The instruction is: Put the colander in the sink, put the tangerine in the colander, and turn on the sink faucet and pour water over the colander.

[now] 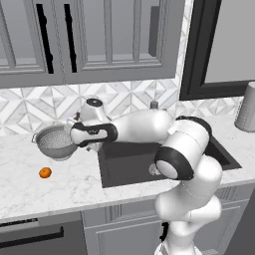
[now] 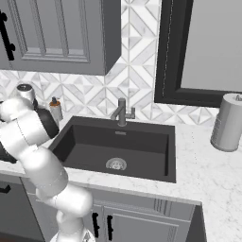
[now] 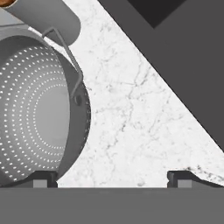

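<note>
Taking the sink (image 1: 119, 172) as the landmark and working from its left: the tangerine (image 1: 45, 173) lies farthest out on the marble tabletop (image 1: 60, 189), a small bright orange ball, well apart from the basin. Closer in, still left of the sink, the colander (image 1: 54, 142) stands upright on the tabletop, a round silvery bowl pierced with rings of tiny holes, with a thin wire handle (image 3: 65, 48) at its rim. It is probably light and stiff but smooth-walled, so the rim or that handle seems the best hold. The gripper (image 3: 111, 177) hangs between the colander and the sink's left edge, its fingers (image 3: 43, 178) spread wide and holding nothing. Behind the basin stands the faucet (image 2: 122, 112), and the drain (image 2: 116, 164) lies in its floor.
</note>
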